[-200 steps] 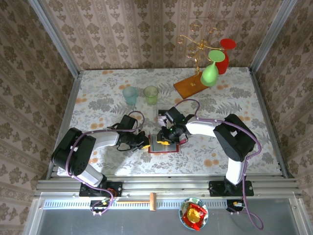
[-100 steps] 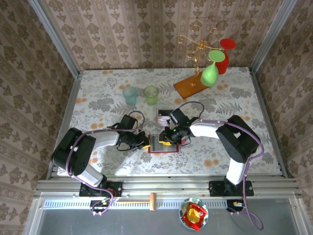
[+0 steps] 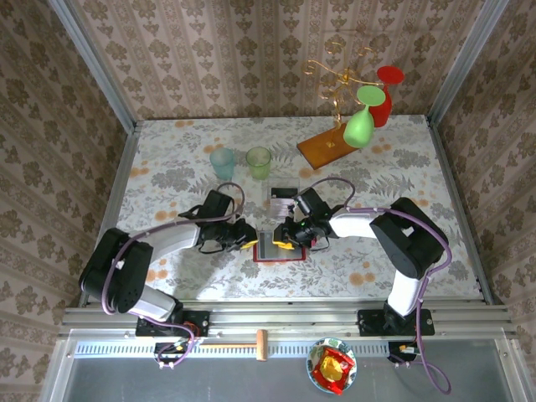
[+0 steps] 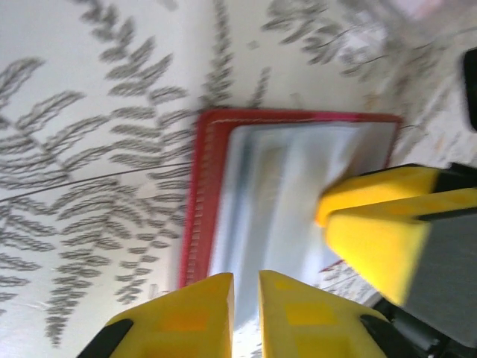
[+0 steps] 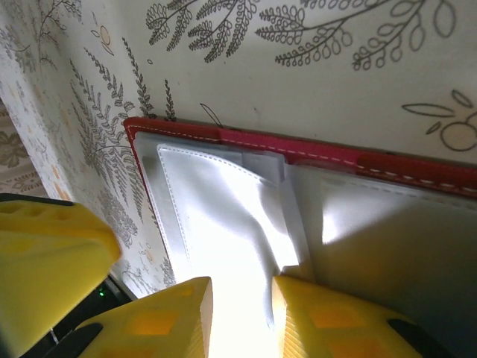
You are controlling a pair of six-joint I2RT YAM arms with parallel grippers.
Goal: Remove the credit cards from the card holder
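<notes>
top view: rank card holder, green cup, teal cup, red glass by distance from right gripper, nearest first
From the right gripper:
1. card holder, at the fingertips.
2. green cup, behind it, slightly left.
3. teal cup, further left.
4. red glass, far back right.

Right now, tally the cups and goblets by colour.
Green: 2 (green cup, green goblet)
Teal: 1 (teal cup)
Red: 1 (red goblet)
Total: 4
</notes>
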